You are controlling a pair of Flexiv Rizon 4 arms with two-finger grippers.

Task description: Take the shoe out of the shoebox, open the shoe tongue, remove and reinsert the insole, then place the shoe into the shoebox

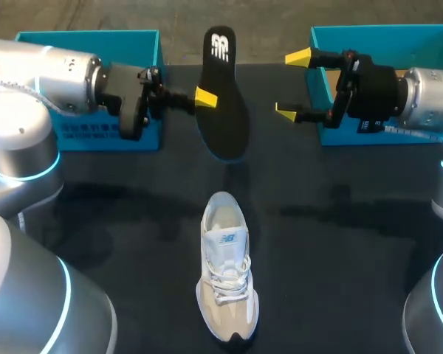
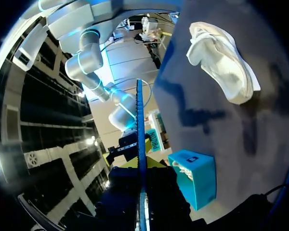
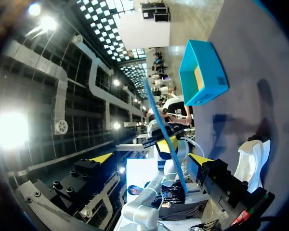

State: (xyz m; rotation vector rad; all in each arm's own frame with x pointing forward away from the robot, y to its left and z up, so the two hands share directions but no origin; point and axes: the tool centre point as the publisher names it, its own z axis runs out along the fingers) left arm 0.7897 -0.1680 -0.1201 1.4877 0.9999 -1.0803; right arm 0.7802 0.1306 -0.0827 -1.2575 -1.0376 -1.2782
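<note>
Shoe [image 1: 225, 269] rests on its sole; left pincer [image 1: 207, 97] clamps the insole [image 1: 225, 122], right pincer [image 1: 293, 83] gapes empty.

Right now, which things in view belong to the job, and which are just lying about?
Job:
- insole, held up by the left gripper
- shoe, upright on the table
- left teal box and right teal box; cannot tell which takes the shoe
- right gripper, open

Just there:
- only the table itself

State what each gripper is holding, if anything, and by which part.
The left gripper holds the insole by its side edge, about midway along its length. The right gripper is open and holds nothing.
</note>
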